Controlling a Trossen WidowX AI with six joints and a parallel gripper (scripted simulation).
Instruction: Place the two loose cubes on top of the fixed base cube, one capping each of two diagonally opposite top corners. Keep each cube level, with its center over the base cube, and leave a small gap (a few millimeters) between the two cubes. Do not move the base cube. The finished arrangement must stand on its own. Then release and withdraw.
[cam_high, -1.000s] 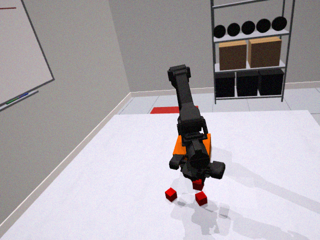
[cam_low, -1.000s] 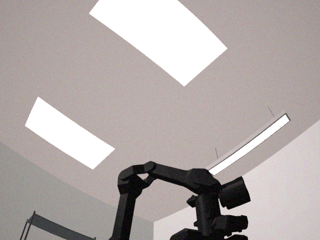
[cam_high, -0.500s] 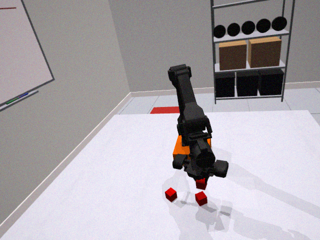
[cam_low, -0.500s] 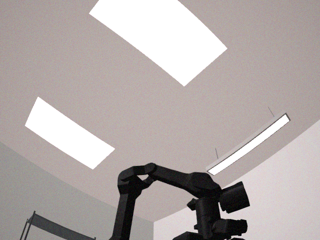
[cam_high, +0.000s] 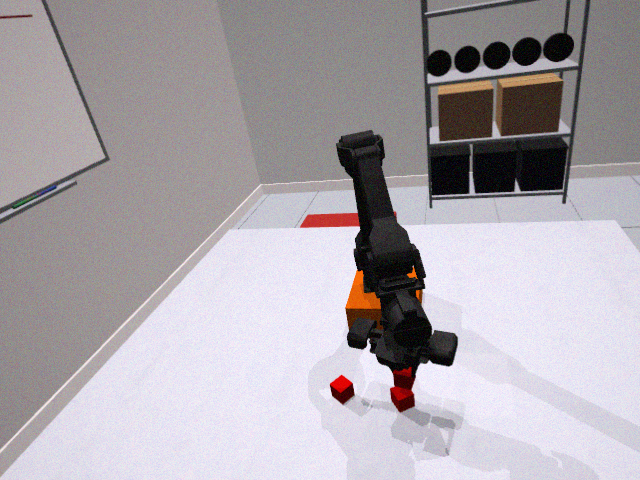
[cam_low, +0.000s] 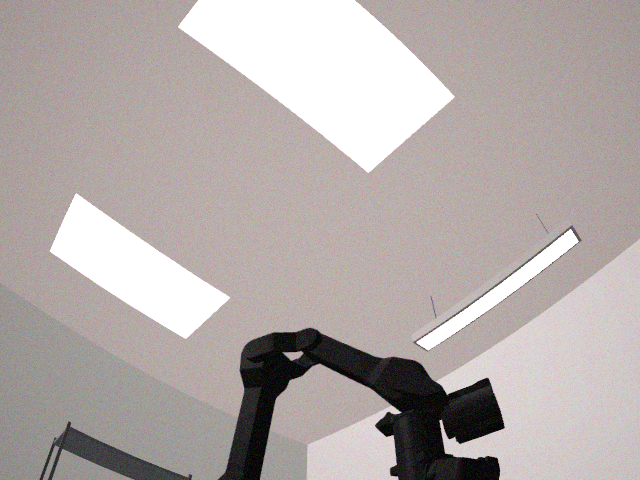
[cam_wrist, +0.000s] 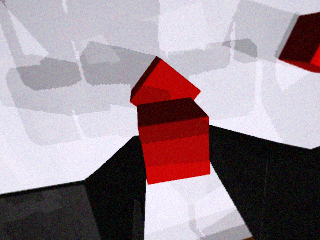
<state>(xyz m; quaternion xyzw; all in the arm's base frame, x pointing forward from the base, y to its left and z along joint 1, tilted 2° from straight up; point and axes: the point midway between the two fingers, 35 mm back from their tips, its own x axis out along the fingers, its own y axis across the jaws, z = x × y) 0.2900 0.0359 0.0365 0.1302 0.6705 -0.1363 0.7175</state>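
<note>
My gripper (cam_high: 403, 376) (cam_wrist: 172, 138) points down over the front of the white table (cam_high: 206, 361) and is shut on a small red cube (cam_high: 404, 380) (cam_wrist: 174, 142), held a little above the table top. A second red cube (cam_high: 402, 398) (cam_wrist: 162, 82) rests on the table right under the held one, turned at an angle to it, with a small gap between them. A third red cube (cam_high: 341, 388) (cam_wrist: 305, 42) rests on the table to the left in the top view. I cannot tell which resting cube is the fixed base.
An orange block (cam_high: 361, 304) sits on the table behind the gripper, partly hidden by the arm (cam_low: 361, 366). A metal shelf (cam_high: 496, 103) with boxes stands at the back right. A whiteboard (cam_high: 36, 103) hangs on the left wall. The exterior view shows the arm, ceiling, walls and part of a shelf.
</note>
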